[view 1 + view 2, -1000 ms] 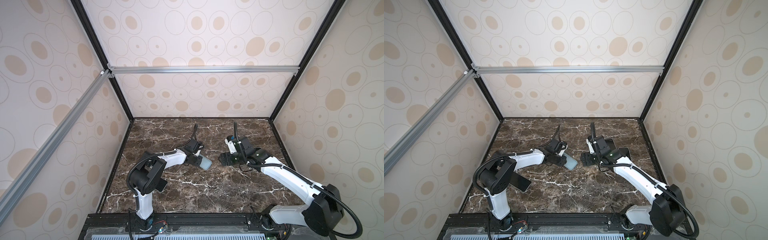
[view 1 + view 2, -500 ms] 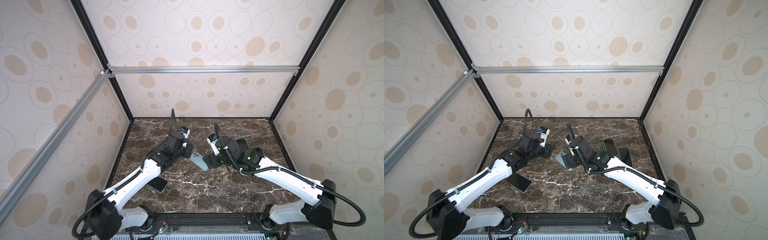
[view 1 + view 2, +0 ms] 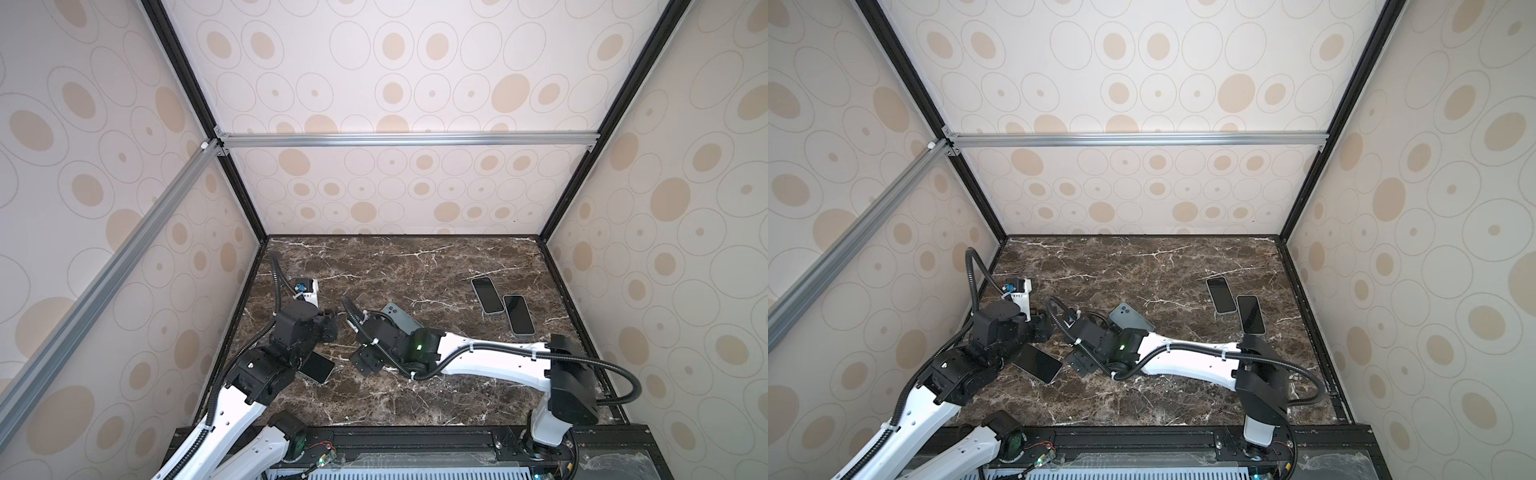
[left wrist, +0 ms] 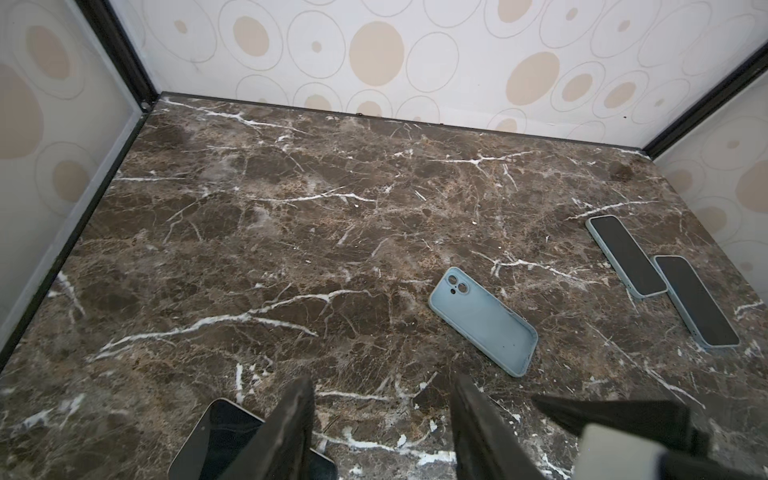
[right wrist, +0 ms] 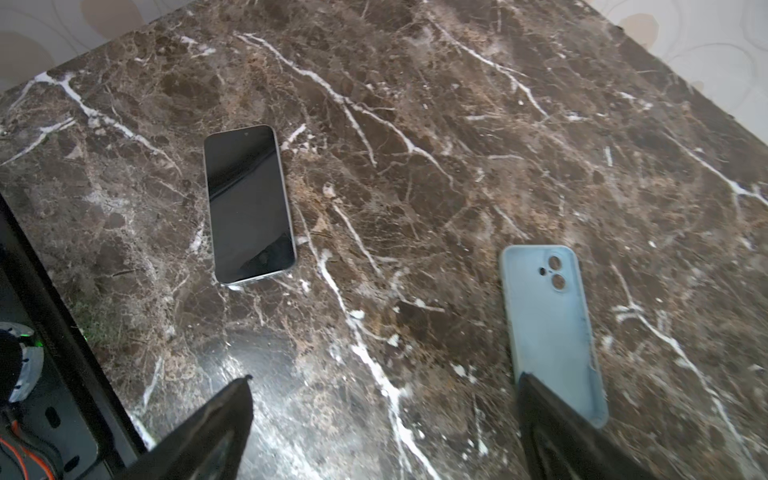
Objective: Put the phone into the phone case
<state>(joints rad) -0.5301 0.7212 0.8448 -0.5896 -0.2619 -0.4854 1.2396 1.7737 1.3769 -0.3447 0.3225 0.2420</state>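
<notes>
Currently left gripper (image 4: 382,386) and right gripper (image 5: 384,378) jaws released, empty. Phone (image 3: 318,366) lies left of centre in both top views, between neither pair; phone case (image 3: 400,319) mid-frame, just beside right jaws.

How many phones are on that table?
3: bare phone beside the left arm; two cased phones together, back right. The central case is empty. More may be hidden.
</notes>
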